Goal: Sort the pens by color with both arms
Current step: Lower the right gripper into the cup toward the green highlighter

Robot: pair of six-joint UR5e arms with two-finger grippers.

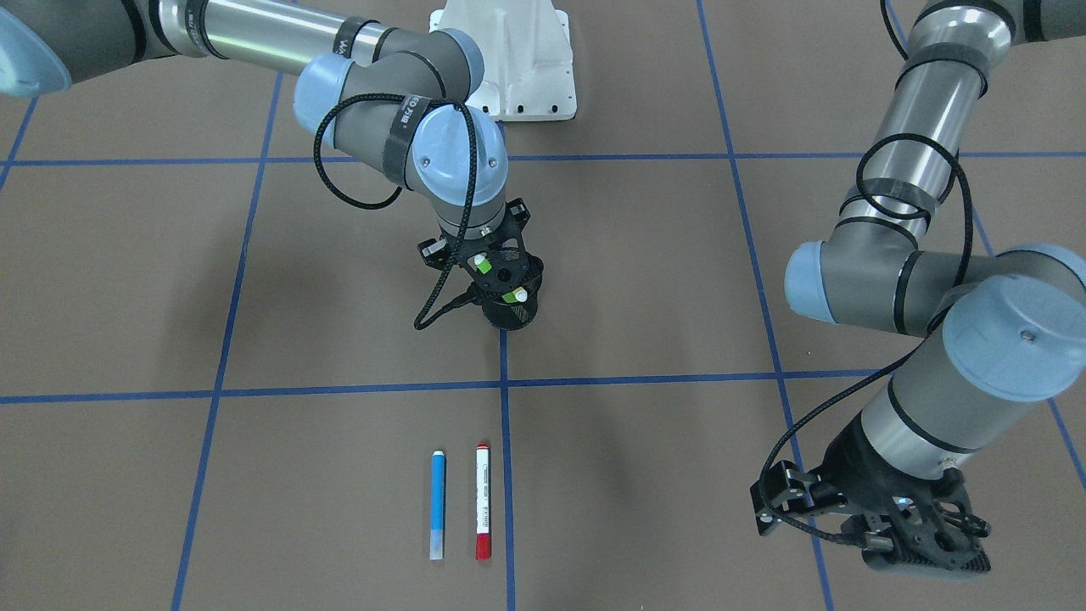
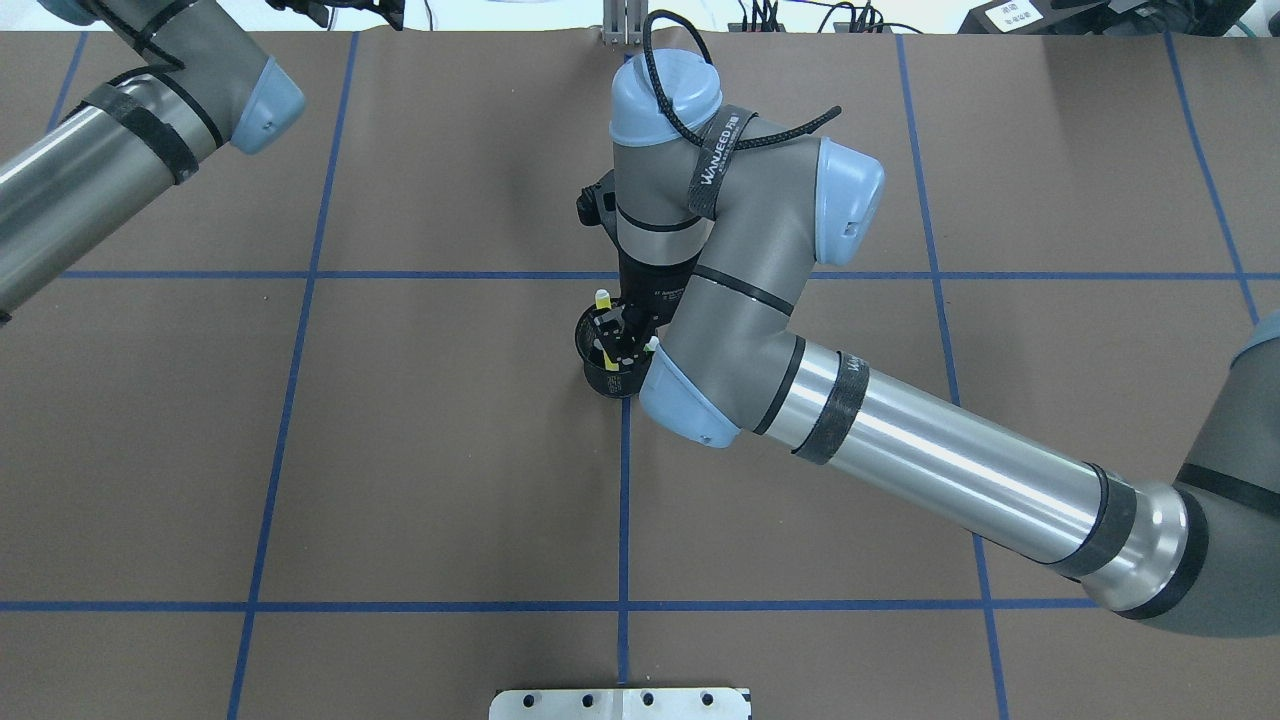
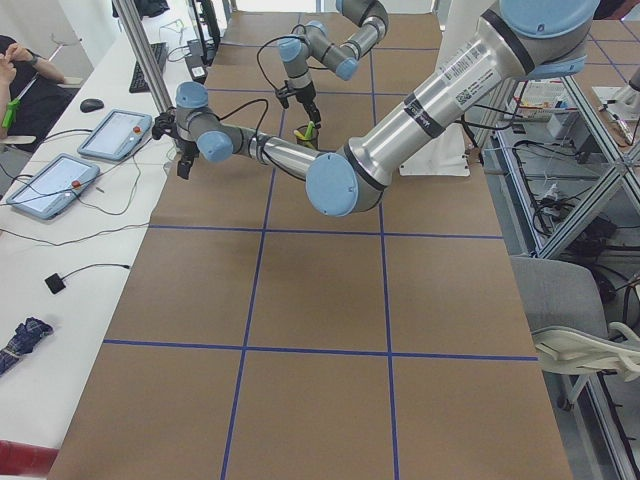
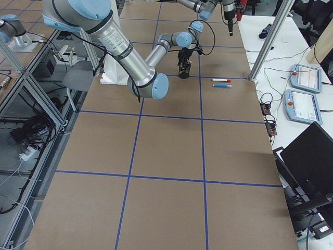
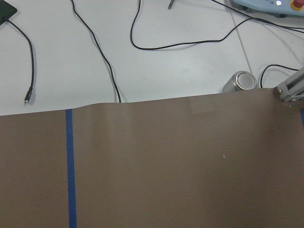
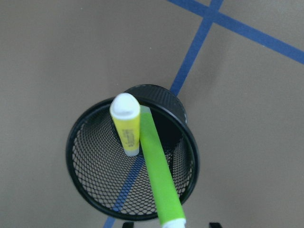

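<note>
A blue pen (image 1: 438, 505) and a white pen with red caps (image 1: 483, 502) lie side by side on the brown table, near the edge far from the robot. A yellow pen (image 6: 126, 126) and a green pen (image 6: 159, 173) stand in a black mesh cup (image 6: 85, 156) at the table's middle. My right gripper (image 1: 502, 273) hangs straight over the cup. In the right wrist view its fingertips (image 6: 127, 224) sit wide apart either side of the green pen's upper end, open and not touching it. My left gripper (image 1: 899, 530) hovers at the table's far edge; I cannot tell its state.
Blue tape lines (image 1: 504, 382) divide the brown mat into squares. The white pedestal base (image 1: 517, 59) stands at the robot's side. Past the table edge the left wrist view shows a white desk with cables (image 5: 109, 66), a metal can (image 5: 244, 81) and a frame post (image 5: 289, 90).
</note>
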